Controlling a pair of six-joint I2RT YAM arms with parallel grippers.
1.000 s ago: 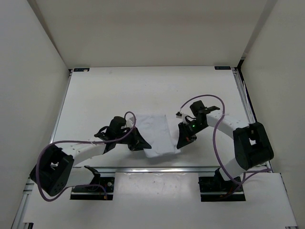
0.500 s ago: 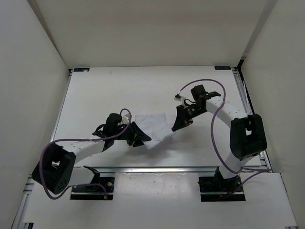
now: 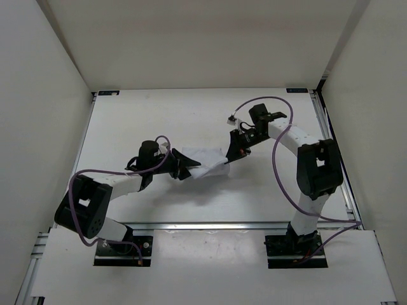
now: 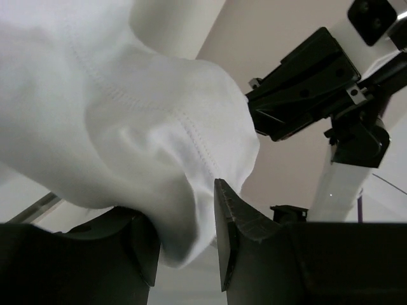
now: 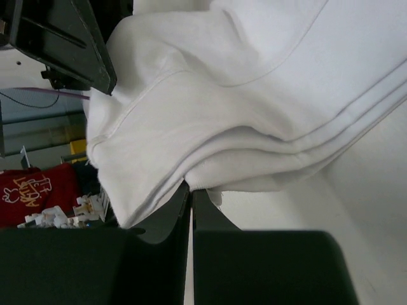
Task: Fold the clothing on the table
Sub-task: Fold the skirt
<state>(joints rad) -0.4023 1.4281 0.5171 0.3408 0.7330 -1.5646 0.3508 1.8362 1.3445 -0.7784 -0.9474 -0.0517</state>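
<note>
The clothing (image 3: 207, 164) hangs bunched just above the middle of the table (image 3: 152, 117), strung between both grippers. The right gripper (image 5: 191, 194) pinches its right edge, fingers pressed together on several layers. The left gripper (image 4: 186, 219) stands spread at the cloth's left end (a stitched fold sags loosely between its fingers).

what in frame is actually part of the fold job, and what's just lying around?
Part of the job:
- clothing, bunched between the two arms
- table
- right gripper, shut on the clothing
- left gripper, jaws apart with cloth between them

Just around:
- purple cables
- red printed item and small white clutter, in the background of the right wrist view
</note>
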